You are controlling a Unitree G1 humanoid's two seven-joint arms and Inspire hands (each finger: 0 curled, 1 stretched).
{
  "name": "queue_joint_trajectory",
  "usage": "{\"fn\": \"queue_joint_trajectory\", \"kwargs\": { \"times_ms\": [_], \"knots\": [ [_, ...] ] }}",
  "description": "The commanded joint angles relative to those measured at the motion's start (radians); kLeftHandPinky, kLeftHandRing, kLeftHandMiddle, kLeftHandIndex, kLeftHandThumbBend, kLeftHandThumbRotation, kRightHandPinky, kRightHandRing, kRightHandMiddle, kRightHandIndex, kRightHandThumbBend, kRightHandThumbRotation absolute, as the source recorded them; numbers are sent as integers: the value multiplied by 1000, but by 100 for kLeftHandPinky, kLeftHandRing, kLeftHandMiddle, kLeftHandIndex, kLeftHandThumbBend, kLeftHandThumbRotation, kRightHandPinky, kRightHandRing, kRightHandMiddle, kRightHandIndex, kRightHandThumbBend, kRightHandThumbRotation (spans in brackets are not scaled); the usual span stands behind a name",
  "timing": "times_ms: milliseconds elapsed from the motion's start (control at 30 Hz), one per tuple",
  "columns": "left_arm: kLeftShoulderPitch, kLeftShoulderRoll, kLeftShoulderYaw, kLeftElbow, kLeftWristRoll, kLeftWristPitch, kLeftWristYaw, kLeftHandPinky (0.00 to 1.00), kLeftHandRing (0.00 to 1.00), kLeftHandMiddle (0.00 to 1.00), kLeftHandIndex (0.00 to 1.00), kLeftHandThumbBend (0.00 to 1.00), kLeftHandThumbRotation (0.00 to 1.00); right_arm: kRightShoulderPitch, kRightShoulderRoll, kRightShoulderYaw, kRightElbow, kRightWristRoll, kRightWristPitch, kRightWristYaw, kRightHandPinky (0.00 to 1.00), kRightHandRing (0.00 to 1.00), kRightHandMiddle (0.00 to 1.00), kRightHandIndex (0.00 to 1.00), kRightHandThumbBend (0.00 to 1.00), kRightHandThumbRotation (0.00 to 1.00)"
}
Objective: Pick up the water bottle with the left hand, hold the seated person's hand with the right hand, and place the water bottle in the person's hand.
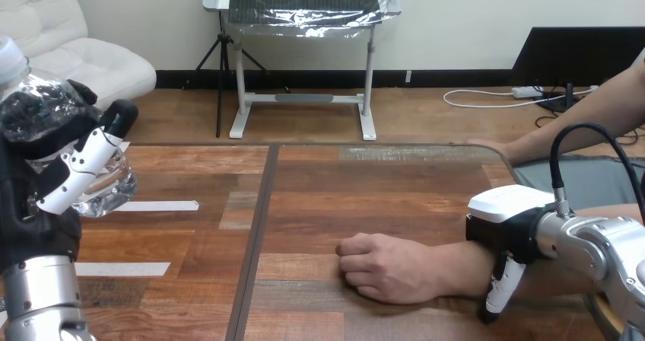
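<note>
Holding: left hand (pixel 68 173) is curled round the water bottle (pixel 110 185), up off the counter (pixel 380 181) at the left.
Bottle feel: clear thin plastic, crinkly and bumpy. It looks light, soft and easy to squash. Best to take it round the middle and not squeeze hard.
Right hand (pixel 508 204): white shell on top, sitting over the person's wrist (pixel 464 265) at the near right. I cannot tell if it grips.
Person's hand (pixel 388 265): closed in a fist, resting on the counter near the middle.
Counter: smooth brown wood planks.
</note>
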Motion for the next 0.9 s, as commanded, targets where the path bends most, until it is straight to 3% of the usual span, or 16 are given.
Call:
{"fn": "queue_joint_trajectory", "kwargs": {
  "times_ms": [0,433,867],
  "knots": [
    [-50,10,-4,-48,5,-22,-7,20,25,31,37,44,0,89,11,21,54,21,5,16,10,17,26,36,85,12],
    [-54,7,-4,-45,14,-22,-2,20,25,31,37,45,0,95,15,5,53,38,16,7,12,20,28,32,84,2],
    [-52,1,-11,-51,12,-11,1,20,25,31,37,44,0,94,10,-10,55,58,7,-2,16,24,31,32,82,0]
  ]
}}
